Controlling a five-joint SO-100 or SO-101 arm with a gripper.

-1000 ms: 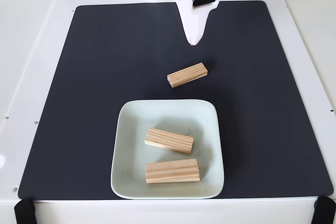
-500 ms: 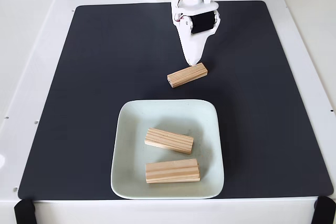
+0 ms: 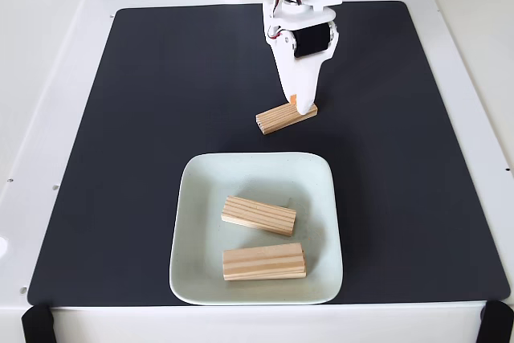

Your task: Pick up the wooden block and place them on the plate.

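gripper [image 3: 301, 108] over a wooden block [image 3: 281, 118] beyond the plate [image 3: 196, 190]

its tip overlaps that block's far end; finger spread cannot be told. two more blocks [image 3: 259, 215] lie on the plate, one [image 3: 263, 263] nearer its front rim.

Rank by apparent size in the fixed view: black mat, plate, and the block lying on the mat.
1. Black mat, largest.
2. Plate.
3. Block on the mat, smallest, partly covered by the gripper.

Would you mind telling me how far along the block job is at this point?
Two wooden blocks already lie on the plate. The gripper is down at the right end of a third block, which sits on the black mat; whether it is grasped cannot be told. Lifting it onto the plate remains.
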